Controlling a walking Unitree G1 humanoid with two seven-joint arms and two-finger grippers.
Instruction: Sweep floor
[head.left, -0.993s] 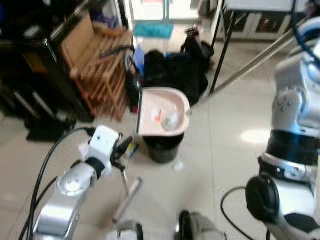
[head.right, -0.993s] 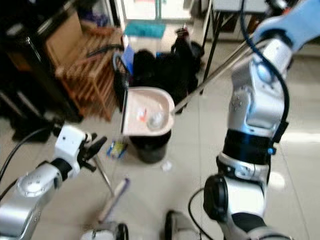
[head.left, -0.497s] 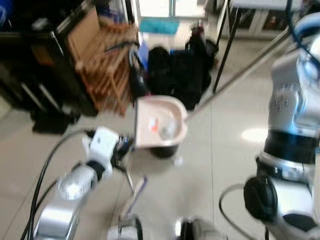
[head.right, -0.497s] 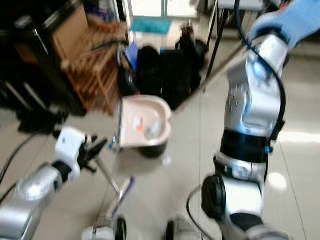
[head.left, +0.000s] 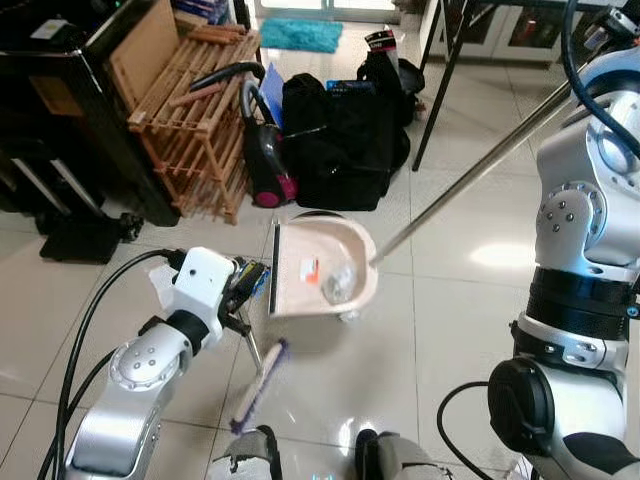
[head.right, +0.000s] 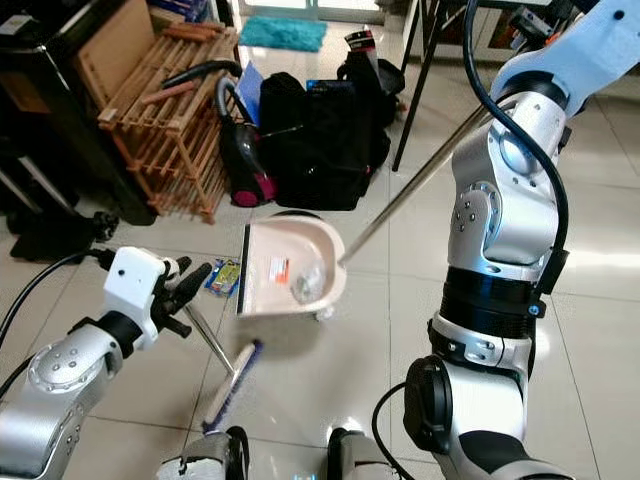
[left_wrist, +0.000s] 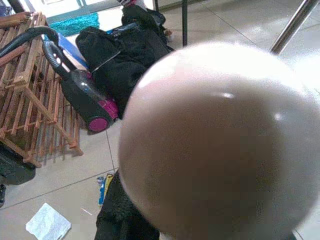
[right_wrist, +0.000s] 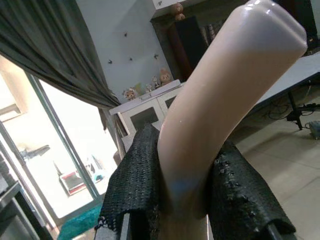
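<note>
Our left tool (head.right: 190, 290), low and forward of us, is clamped on the thin metal handle of a small broom (head.right: 228, 385), whose purple-edged head rests on the tiled floor (head.right: 330, 360) just below that tool. Just beside the left tool, on its inner side, a pale pink dustpan (head.right: 290, 268) hangs tilted above the floor with bits of litter (head.right: 300, 283) in its scoop. Its long silver pole (head.right: 420, 180) rises up and away toward our right arm. Our right tool (right_wrist: 190, 200) grips the pole's cream end piece (right_wrist: 220, 95) tight between black-padded fingers (right_wrist: 135, 185). Beyond the dustpan: black bags (head.right: 320, 130), a vacuum cleaner (head.right: 240, 165), a wooden rack (head.right: 160, 120). A coloured wrapper (head.right: 222, 277) lies on the floor by the left tool.
</note>
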